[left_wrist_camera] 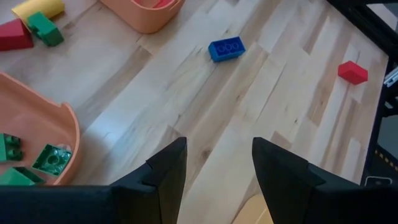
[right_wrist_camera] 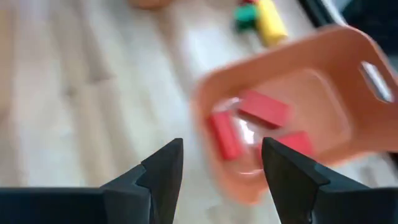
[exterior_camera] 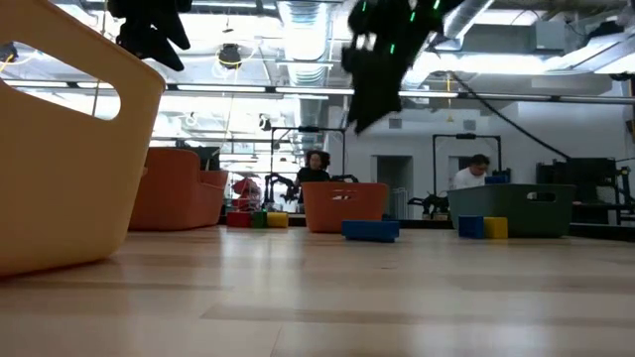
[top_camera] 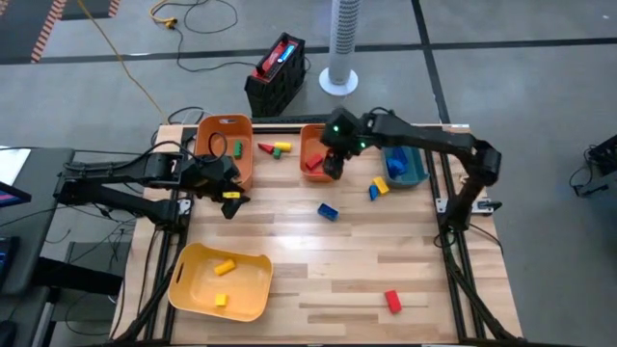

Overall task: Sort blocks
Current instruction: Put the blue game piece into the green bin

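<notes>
While the right gripper (top_camera: pixel 335 166) hangs over the small orange bin (top_camera: pixel 307 145) at the back of the table, its fingers stand apart with nothing between them, and three red blocks (right_wrist_camera: pixel 264 108) lie in the bin below. Over at the left, the left gripper (top_camera: pixel 229 196) hovers just in front of the big orange bin (top_camera: pixel 224 125), its fingers also spread and empty. Green blocks (left_wrist_camera: pixel 53 158) sit inside that bin. Between the two orange bins lie a red, a green and a yellow block (top_camera: pixel 281 146) close together. A blue block (top_camera: pixel 329 211) rests near the middle of the table, a lone red block (top_camera: pixel 392 301) lies well toward the front right, and a blue and yellow pair (top_camera: pixel 378 187) sits just beside the teal bin (top_camera: pixel 412 170). The yellow bin (top_camera: pixel 198 287) at the front left holds two yellow blocks (top_camera: pixel 224 267).
</notes>
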You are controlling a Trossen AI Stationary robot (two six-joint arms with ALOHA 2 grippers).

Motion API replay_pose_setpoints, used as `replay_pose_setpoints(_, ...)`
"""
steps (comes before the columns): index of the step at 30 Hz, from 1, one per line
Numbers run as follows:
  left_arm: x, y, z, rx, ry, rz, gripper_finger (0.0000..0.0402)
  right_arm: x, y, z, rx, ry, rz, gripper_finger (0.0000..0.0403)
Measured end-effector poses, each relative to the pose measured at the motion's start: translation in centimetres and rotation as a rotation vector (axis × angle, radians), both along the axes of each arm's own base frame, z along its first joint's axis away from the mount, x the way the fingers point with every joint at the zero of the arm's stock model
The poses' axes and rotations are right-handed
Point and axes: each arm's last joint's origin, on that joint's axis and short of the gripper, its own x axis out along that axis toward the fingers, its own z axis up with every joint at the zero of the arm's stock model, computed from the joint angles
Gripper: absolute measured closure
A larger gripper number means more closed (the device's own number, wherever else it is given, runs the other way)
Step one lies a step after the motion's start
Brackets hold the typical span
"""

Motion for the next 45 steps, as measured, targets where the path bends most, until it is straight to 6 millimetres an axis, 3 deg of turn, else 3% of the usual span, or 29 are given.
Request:
replay_pose_setpoints(3, 0.0, 0.0, 0.0, 0.013, 0.002, -0.013, 0.0223, 0.6, 3.1, 0.6, 0.000, -0.012, 0.046, 0.0178)
replay_pose_setpoints(5, 0.0, 0.0, 0.0, 0.023, 0.002, -0.022, 0.0223, 1.4, 5.1, -0.3, -0.003, 0.004, 0.070, 0.0178)
replay_pose_setpoints(9, 0.0, 0.0, 0.0, 0.025, 0.003, -0.024, 0.0223, 2.8, 8.3, -4.3, 0.070, 0.019, 0.078, 0.0178)
replay_pose_setpoints(14, 0.0, -0.3, 0.0, -0.017, 0.000, -0.030, 0.0223, 2.2, 10.4, -8.2, 0.155, 0.044, 0.002, 0.0178)
replay_pose_setpoints(18, 0.0, -0.5, 0.0, -0.026, 0.001, -0.052, 0.0223, 1.1, 10.9, -10.2, 0.198, 0.115, -0.055, 0.0177)
replay_pose_setpoints(22, 0.0, -0.6, 0.0, -0.026, -0.001, -0.063, 0.0223, 0.9, 10.4, -10.6, 0.181, 0.116, -0.046, 0.0167)
replay_pose_setpoints(32, 0.0, -0.7, 0.0, -0.054, 0.002, -0.096, 0.0223, 2.3, 9.3, -14.1, 0.139, 0.161, -0.060, 0.0132)
replay_pose_setpoints(45, -0.2, -0.8, -0.2, -0.077, 0.028, -0.105, 0.0223, 2.8, 11.5, -16.7, 0.066, 0.230, -0.074, 0.0139)
